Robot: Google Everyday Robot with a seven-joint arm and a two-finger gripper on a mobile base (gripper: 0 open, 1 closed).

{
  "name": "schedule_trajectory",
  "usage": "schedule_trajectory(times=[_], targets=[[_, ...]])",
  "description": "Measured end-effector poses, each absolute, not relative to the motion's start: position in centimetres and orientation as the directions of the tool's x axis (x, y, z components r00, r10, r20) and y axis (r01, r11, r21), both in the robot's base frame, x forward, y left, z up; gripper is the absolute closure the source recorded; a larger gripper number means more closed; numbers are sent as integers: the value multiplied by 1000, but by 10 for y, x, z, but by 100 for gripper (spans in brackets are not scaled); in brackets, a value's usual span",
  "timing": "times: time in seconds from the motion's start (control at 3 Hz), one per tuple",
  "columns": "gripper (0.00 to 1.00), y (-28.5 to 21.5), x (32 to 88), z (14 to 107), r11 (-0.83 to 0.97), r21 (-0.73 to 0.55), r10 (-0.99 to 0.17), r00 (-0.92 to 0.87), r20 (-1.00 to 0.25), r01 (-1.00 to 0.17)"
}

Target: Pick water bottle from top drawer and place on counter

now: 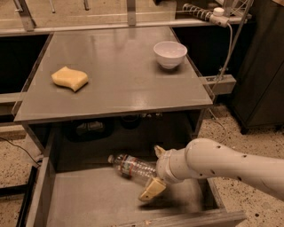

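The water bottle (132, 167) lies on its side in the open top drawer (88, 199), cap toward the left, near the drawer's back. My gripper (153, 172) is inside the drawer at the bottle's right end. Its tan fingers (151, 190) stand apart, one behind and one in front of the bottle's base, around it but not closed on it. My white arm reaches in from the right. The counter (117, 91) is the grey tabletop above the drawer.
A yellow sponge (69, 78) lies on the counter's left side. A white bowl (170, 54) stands at its back right. A cable and power strip (208, 13) run behind the counter at upper right. A dark cabinet (262, 66) stands right.
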State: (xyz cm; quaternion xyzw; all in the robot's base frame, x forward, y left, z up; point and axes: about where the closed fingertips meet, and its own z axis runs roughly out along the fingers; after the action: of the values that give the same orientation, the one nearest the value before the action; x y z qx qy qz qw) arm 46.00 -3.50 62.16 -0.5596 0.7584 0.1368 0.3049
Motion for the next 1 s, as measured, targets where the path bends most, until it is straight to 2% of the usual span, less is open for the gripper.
schedule_trajectory(times=[0.33, 0.67, 1.0], targets=[[0, -36, 461, 613, 351, -91, -740, -216, -637, -932], [18, -36, 461, 613, 351, -90, -739, -216, -638, -932], [42, -36, 461, 613, 351, -91, -739, -216, -638, -932]])
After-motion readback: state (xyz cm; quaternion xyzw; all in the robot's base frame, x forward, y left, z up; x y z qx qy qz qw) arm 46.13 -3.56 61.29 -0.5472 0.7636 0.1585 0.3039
